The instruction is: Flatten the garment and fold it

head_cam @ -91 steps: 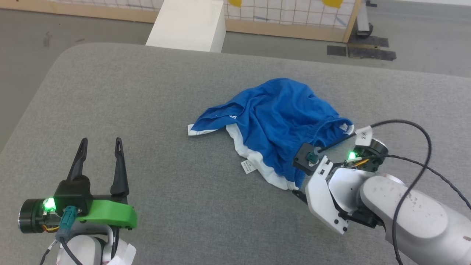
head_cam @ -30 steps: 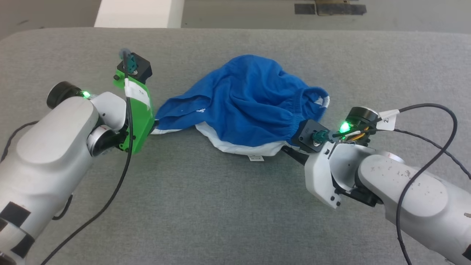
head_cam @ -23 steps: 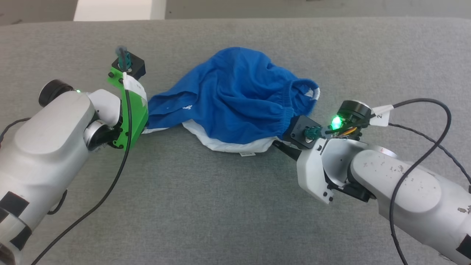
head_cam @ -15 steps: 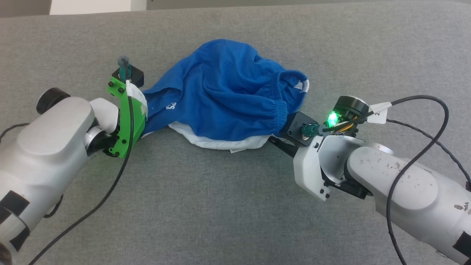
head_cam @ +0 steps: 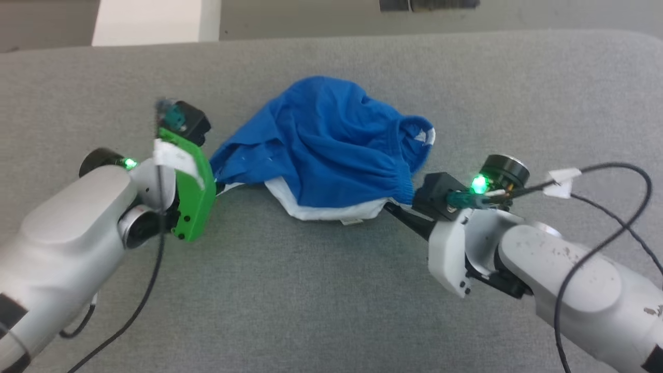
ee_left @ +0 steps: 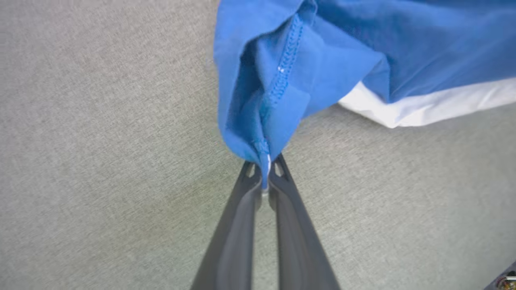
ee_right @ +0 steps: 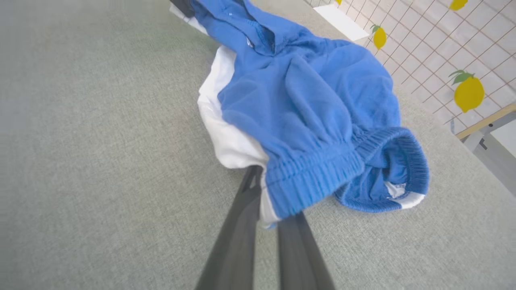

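The garment (head_cam: pixel 331 150), bright blue shorts with white trim, lies bunched in the middle of the grey padded surface (head_cam: pixel 311 290). Its left hem corner is pinched in my left gripper (ee_left: pixel 265 173), shut on the blue seam (ee_left: pixel 278 84). At the right end my right gripper (ee_right: pixel 268 205) is shut on the gathered waistband (ee_right: pixel 310 177), where blue meets white. In the head view the left gripper (head_cam: pixel 220 184) and the right gripper (head_cam: pixel 396 210) hold opposite ends, and a small white label (head_cam: pixel 350 221) hangs at the front edge. The print is partly hidden in the folds.
A white block (head_cam: pixel 155 23) stands on the floor beyond the surface's far edge. Black cables (head_cam: pixel 611 207) loop over my right forearm. In the right wrist view a gridded panel with yellow lemon shapes (ee_right: pixel 467 92) stands past the surface. Grey padding spreads wide in front of the shorts.
The left gripper came in from the lower left and closed on the left hem corner. Both grippers now hold the shorts' ends, slightly raised. The camera tilted down, then back up a little.
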Robot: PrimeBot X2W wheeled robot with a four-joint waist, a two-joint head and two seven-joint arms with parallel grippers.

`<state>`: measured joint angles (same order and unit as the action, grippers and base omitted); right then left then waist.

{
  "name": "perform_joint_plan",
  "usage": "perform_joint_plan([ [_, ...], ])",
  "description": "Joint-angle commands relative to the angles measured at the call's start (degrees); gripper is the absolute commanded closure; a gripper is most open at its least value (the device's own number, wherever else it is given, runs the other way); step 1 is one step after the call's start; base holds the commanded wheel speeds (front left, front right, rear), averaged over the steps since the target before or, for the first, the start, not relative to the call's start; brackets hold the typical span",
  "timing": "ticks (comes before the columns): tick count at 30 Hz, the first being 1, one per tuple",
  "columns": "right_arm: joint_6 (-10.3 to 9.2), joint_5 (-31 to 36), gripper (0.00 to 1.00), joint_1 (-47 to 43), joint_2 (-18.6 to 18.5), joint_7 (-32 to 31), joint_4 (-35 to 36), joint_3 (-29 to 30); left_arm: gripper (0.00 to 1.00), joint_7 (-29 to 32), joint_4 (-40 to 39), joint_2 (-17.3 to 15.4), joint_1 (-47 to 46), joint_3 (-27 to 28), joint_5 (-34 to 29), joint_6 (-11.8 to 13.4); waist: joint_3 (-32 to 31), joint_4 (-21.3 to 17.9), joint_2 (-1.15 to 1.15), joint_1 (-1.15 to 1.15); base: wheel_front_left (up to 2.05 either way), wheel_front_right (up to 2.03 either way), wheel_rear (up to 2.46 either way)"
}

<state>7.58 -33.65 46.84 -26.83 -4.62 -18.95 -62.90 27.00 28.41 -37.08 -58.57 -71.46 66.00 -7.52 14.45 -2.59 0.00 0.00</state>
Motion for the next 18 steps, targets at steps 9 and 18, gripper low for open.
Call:
perform_joint_plan([
  [9,-0.09,-0.11,1.00,-5.23,-3.85,5.00,5.00,9.24,1.00,-10.77,-10.58,-8.56,4.12,4.13,9.09,0.03,-9.84,3.40,0.00,0.00,0.00,0.00,0.00],
  [18,-0.09,-1.11,1.00,-2.28,-4.52,6.19,9.88,18.44,1.00,-17.26,-15.33,-8.95,-0.78,8.80,10.07,0.03,-13.13,4.46,0.00,0.00,0.00,0.00,0.00],
])
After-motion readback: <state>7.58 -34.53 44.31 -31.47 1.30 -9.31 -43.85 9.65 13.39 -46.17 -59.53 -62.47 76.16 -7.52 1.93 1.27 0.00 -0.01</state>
